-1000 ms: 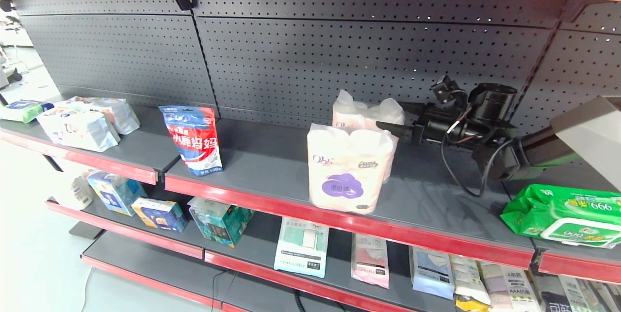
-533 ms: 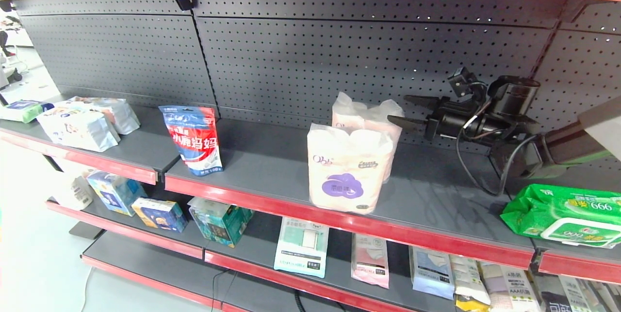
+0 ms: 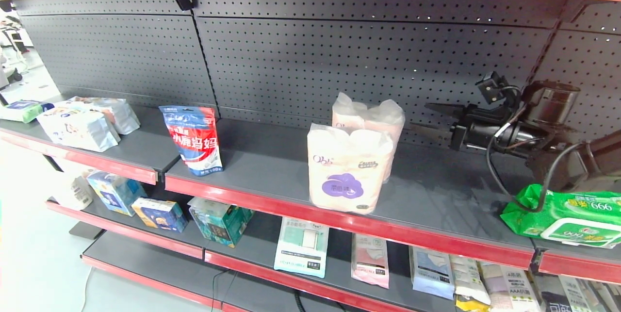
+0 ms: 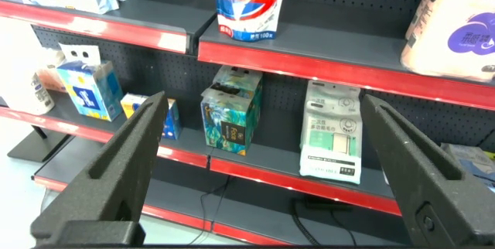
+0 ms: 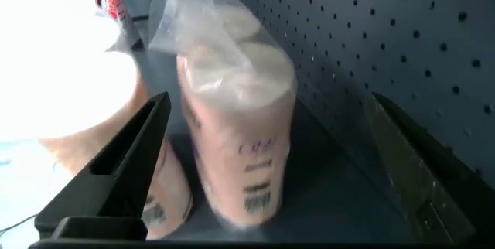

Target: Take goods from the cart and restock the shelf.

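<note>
Head view: the right gripper (image 3: 421, 118) hangs over the shelf (image 3: 436, 195), jaws spread wide and empty, tips just beside the rear roll pack (image 3: 371, 110). That pack stands upright against the front roll pack (image 3: 347, 166), which sits at the shelf lip. A swing toward the packs could shove the rear one into the front one and tip that off the edge. The arm's dangling cable lies close to the green wipes pack (image 3: 567, 210) and could drag it

Right wrist view: the rear roll pack (image 5: 240, 125) stands just ahead of the open jaws, and its loose wrapper top could catch on a tip

Left wrist view: the left gripper (image 4: 263, 125) holds nothing, jaws wide, facing the teal box (image 4: 230, 110) on a lower shelf level; a careless lift might clip the red shelf edge
</note>
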Motion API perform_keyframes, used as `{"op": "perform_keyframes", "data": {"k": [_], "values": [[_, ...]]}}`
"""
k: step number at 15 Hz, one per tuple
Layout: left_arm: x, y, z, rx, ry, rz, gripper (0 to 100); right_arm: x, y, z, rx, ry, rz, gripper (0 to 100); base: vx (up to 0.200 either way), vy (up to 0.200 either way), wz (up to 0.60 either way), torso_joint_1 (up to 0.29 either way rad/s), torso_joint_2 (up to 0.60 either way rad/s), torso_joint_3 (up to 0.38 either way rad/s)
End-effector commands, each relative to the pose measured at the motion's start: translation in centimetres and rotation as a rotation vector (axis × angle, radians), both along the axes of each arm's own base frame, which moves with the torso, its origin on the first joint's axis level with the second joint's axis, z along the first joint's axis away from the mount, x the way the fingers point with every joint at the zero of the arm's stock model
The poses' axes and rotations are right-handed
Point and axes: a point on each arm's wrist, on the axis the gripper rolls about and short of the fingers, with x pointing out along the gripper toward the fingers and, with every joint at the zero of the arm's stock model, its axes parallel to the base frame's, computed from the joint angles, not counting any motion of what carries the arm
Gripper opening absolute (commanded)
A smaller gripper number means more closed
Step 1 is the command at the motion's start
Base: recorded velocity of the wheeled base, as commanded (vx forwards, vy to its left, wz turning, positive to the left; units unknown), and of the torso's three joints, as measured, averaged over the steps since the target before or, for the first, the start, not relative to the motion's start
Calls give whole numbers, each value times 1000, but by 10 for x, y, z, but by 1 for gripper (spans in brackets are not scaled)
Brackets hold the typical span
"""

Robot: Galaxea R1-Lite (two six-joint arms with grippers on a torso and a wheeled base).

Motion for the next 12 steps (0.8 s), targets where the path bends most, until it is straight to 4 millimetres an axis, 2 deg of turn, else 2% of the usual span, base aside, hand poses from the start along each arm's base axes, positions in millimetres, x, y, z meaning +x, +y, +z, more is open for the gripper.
{"op": "perform_keyframes", "data": {"k": [1,3,7,8,9,10,11,12], "values": [[0,0,0,0,0,0,100,-29,-16,9,0,9,-52,100,0,0,0,0,0,0],[0,0,0,0,0,0,100,-65,-25,14,-7,33,-205,100,0,0,0,0,0,0],[0,0,0,0,0,0,100,-129,-25,22,-30,69,-479,100,0,0,0,0,0,0],[0,0,0,0,0,0,100,-158,-24,20,-46,116,-556,100,0,0,0,0,0,0],[0,0,0,0,0,0,100,-175,-23,19,-55,139,-587,100,0,0,0,0,0,0],[0,0,0,0,0,0,100,-201,-23,13,-72,178,-650,100,0,0,0,0,0,0],[0,0,0,0,0,0,100,-210,-24,8,-80,191,-680,100,0,0,0,0,0,0],[0,0,0,0,1,0,100,-236,-22,-1,-95,186,-750,100,0,0,0,0,0,0]]}}
